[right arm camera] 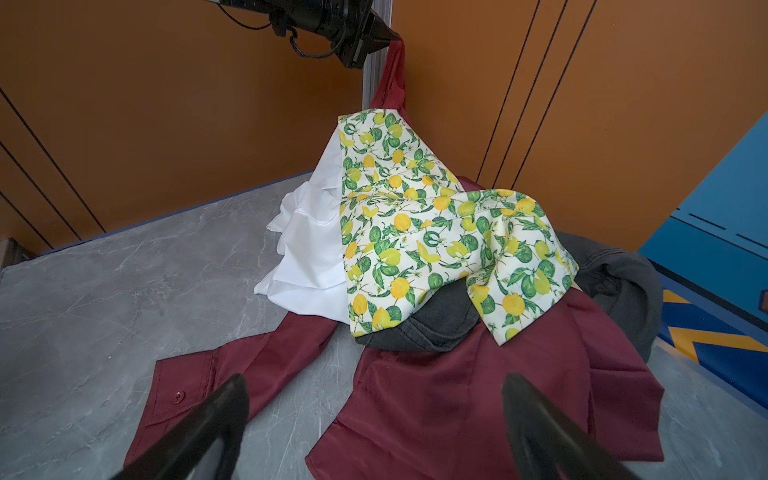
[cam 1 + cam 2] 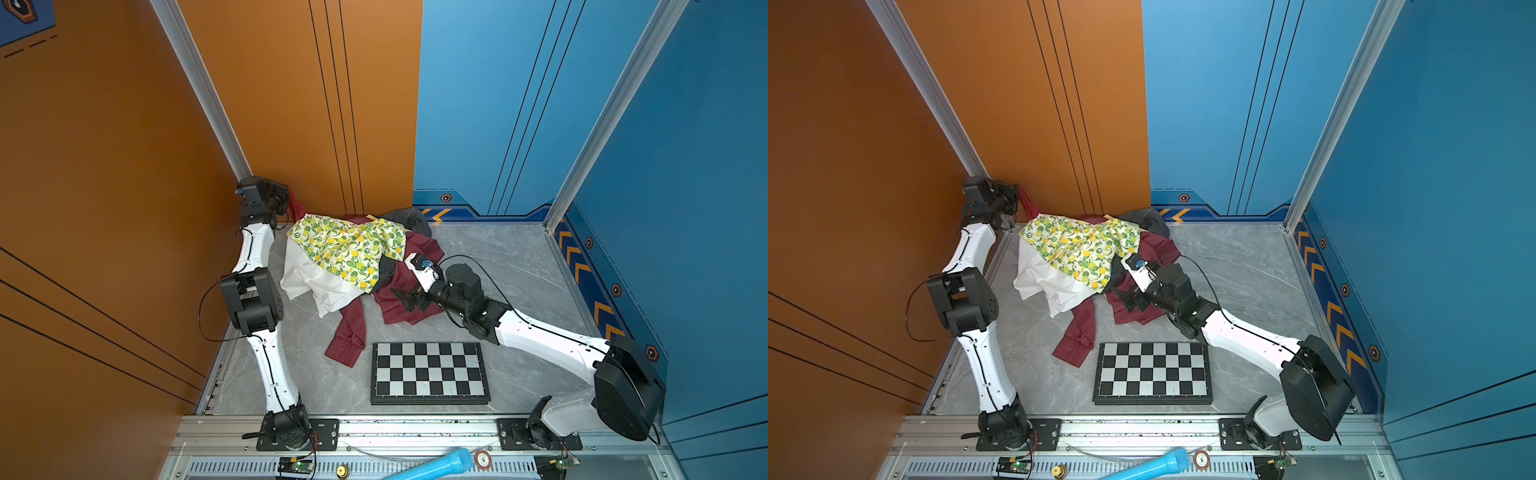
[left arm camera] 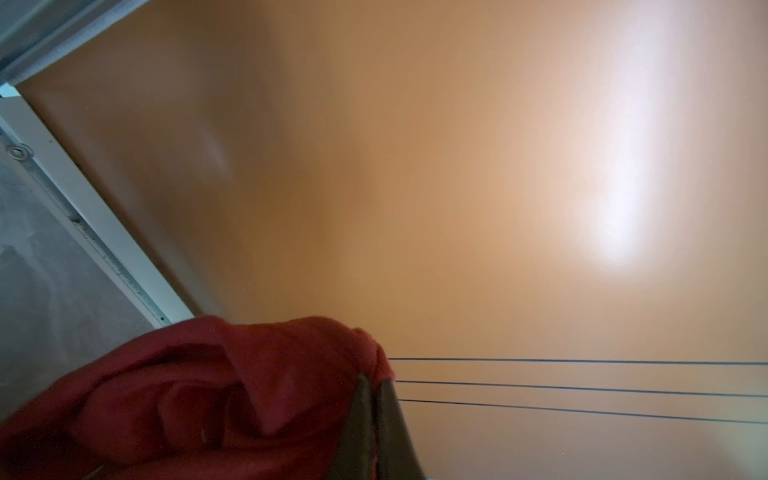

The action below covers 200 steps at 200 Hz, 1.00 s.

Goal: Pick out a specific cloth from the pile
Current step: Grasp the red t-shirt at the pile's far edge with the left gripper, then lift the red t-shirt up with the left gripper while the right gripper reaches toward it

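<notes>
My left hand is clamped shut on the cloth, raised against the orange wall at the far left corner. The bright red fabric hangs taut from its tips, and its lower end is hidden behind the pile. My right hand is spread wide and grips nothing, high over the maroon shirt at the pile's near edge. The lemon print lies on top. The chessboard sits on the desk, nearer the 2 arm bases.

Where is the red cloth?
Far left in both top views: the red cloth, pinched in the left gripper beside the orange wall, runs down under the lemon fabric.
</notes>
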Available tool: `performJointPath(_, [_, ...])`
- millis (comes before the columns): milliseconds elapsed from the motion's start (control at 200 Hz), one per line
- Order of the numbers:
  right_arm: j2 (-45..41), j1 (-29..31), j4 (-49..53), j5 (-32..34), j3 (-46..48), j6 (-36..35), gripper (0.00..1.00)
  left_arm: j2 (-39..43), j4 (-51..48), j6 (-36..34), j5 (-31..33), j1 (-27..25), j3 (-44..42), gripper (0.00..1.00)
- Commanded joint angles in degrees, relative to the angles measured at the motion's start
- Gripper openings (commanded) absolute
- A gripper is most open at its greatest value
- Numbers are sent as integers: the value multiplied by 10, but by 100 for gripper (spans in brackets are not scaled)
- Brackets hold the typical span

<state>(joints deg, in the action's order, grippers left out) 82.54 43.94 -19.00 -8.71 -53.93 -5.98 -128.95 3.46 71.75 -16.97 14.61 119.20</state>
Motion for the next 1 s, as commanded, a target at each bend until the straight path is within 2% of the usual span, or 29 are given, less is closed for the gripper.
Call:
performJointPath(0, [-8, 4, 8, 11, -6, 9, 95, 33, 86, 39, 4, -6, -40, 0])
performJointPath(305, [-16, 5, 11, 10, 1, 12, 95, 90, 211, 52, 65, -53, -182, 0])
performJointPath(455, [-26, 5, 15, 10, 6, 11, 96, 113, 218, 25, 80, -66, -199, 0])
performJointPath(536, [-30, 5, 17, 9, 7, 11, 95, 120, 208, 9, 76, -68, -181, 0])
performJointPath(996, [-12, 9, 10, -1, -14, 6, 96, 119, 28, -79, 59, -76, 46, 0])
